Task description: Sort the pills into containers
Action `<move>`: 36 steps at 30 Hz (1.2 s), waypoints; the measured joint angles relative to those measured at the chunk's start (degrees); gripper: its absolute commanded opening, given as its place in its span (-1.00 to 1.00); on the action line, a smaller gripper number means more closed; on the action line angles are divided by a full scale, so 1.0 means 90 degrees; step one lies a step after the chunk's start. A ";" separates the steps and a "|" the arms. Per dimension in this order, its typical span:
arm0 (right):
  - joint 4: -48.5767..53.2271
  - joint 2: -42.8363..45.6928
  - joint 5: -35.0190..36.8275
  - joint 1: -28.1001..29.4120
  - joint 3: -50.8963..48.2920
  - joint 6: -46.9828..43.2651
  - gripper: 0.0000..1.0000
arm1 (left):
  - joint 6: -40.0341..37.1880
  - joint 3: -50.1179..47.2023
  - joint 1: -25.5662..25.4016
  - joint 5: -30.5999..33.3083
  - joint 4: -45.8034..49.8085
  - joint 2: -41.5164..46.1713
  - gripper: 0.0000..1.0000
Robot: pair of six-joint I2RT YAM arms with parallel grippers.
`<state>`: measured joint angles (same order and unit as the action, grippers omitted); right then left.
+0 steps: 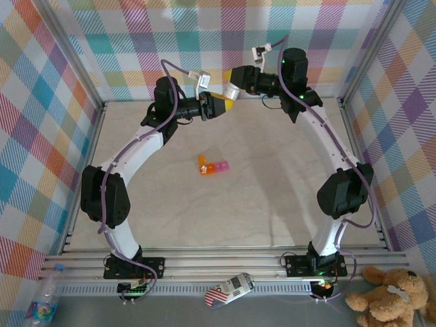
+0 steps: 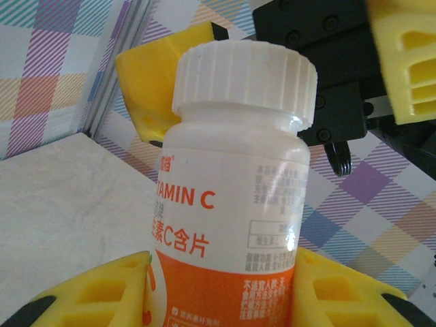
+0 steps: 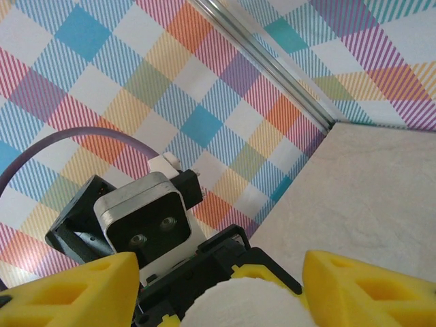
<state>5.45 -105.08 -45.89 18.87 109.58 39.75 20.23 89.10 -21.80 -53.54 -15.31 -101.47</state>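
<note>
Both arms stood raised, meeting over the far middle of the table (image 1: 286,197).

Left claw (image 1: 219,106): closed on the lower body of a vitamin C bottle (image 2: 231,197). In the left wrist view its yellow fingers (image 2: 102,296) pressed the orange-and-white label from both sides. Bottle upright in that view, white ribbed cap (image 2: 245,75) on.

Right claw (image 1: 233,88): facing the left claw, at the cap end of the bottle. One yellow finger (image 2: 146,88) sat just beside the cap on one side, the other (image 2: 405,61) on the opposite side. The right wrist view showed the cap (image 3: 248,306) between the two fingers (image 3: 75,293), with the left wrist camera (image 3: 146,228) just behind it. Could not tell whether this claw pinched the cap or merely bracketed it.

Containers (image 1: 212,165): a short strip of joined small boxes, orange at the left end and pink for the rest, lying flat on the table near its centre, nearer the claws than the arm bases and well apart from both. Contents too small to read.

Off the table at the near edge: a water bottle (image 1: 44,303) at left, a teddy bear (image 1: 392,296) at right
</note>
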 measured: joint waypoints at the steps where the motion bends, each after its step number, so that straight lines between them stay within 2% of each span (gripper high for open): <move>1: 0.0007 -0.0010 -0.0012 0.0000 0.0000 -0.0002 0.08 | 0.0000 0.0000 0.0000 0.0000 0.0000 -0.0002 -1.00; 6: 0.0034 -0.0041 -0.0024 -0.0005 -0.0002 -0.0015 -0.16 | 0.0005 0.0010 0.0000 -0.0010 -0.0002 -0.0005 -1.00; 13: 0.0146 -0.0039 0.0318 0.0083 -0.0007 -0.0170 -0.26 | -0.0010 0.0019 0.0000 0.0073 0.0107 -0.0007 -1.00; 22: 0.0284 0.0134 0.2531 0.0661 -0.0369 -0.0112 -0.28 | -0.0425 -0.0238 0.0000 0.0896 0.0481 0.0136 -1.00; 30: 0.0058 0.0134 0.4648 0.1292 -0.0449 0.0311 -0.29 | -0.0959 -0.0449 -0.0255 0.2465 0.0920 0.0537 -1.00; 36: 0.0000 0.0100 0.5389 0.1469 -0.0469 0.0374 -0.19 | -0.1066 -0.0500 -0.0350 0.2934 0.0928 0.0568 -1.00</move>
<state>5.45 -104.18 2.61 32.10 105.36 43.11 10.63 84.60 -24.95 -27.14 -6.96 -96.36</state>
